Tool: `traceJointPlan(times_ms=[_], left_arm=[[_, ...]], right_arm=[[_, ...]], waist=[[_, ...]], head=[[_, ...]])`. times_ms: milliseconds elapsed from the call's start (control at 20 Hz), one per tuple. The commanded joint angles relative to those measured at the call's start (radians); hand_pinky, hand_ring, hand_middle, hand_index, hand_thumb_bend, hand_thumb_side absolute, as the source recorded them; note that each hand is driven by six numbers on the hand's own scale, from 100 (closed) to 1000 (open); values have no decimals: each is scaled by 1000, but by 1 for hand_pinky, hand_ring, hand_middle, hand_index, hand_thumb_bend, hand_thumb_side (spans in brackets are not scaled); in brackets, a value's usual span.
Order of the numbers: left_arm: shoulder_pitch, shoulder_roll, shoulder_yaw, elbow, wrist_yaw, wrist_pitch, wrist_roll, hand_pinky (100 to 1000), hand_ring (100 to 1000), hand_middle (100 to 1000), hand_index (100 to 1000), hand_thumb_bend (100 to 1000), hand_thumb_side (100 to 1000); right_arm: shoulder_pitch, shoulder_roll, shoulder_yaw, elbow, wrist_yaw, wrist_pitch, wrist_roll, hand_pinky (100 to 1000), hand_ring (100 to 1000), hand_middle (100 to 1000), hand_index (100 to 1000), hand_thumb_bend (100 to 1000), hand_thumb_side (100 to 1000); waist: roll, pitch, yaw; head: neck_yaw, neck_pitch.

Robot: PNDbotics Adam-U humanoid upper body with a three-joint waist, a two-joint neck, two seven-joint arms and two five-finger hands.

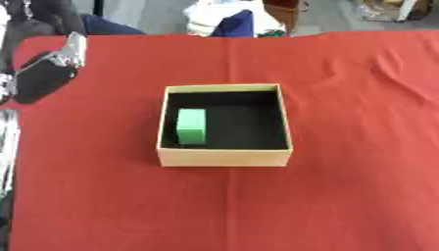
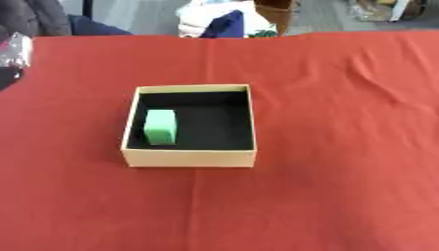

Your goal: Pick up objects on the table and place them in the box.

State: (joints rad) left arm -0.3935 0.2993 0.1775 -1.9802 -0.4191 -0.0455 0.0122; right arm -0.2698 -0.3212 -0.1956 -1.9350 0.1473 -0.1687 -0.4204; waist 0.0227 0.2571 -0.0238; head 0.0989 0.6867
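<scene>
Judging from the present layout, the placing step appears complete for the one object that can be seen. The green block (image 1: 191, 126) lies inside the box (image 1: 225, 158), against its left wall on the dark lining, clear of the near and far walls. The box stands near the middle of the bench (image 1: 343, 196), which is covered in red cloth; no other loose object shows on the cloth in either view.

The left robot hand (image 1: 43, 73) sits at the far left edge of the left eye view, well apart from the box, black with silver parts. Whether its fingers are spread or curled cannot be told from these views, and nothing is seen held in it. The right robot hand shows in no view.

Next move, as a judgement: if further objects remain, they lie outside what is shown, so a reach would first call for locating one. Otherwise the task looks close to finished.
</scene>
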Motion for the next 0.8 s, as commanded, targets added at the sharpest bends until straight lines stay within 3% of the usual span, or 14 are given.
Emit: traceJointPlan(times_ms=[50, 800], left_arm=[[4, 9, 3, -20, 54, -8, 54, 598, 621, 563, 729, 100, 326], [46, 51, -57, -7, 293, -48, 295, 593, 617, 557, 730, 100, 339]], right_arm=[[-12, -14, -6, -16, 6, 0, -3, 648, 759, 830, 928, 100, 530], [-12, -15, -5, -17, 7, -1, 1, 649, 761, 831, 928, 100, 528]], waist=[[-1, -12, 3], [1, -16, -2]], head=[[8, 10], [-1, -14]])
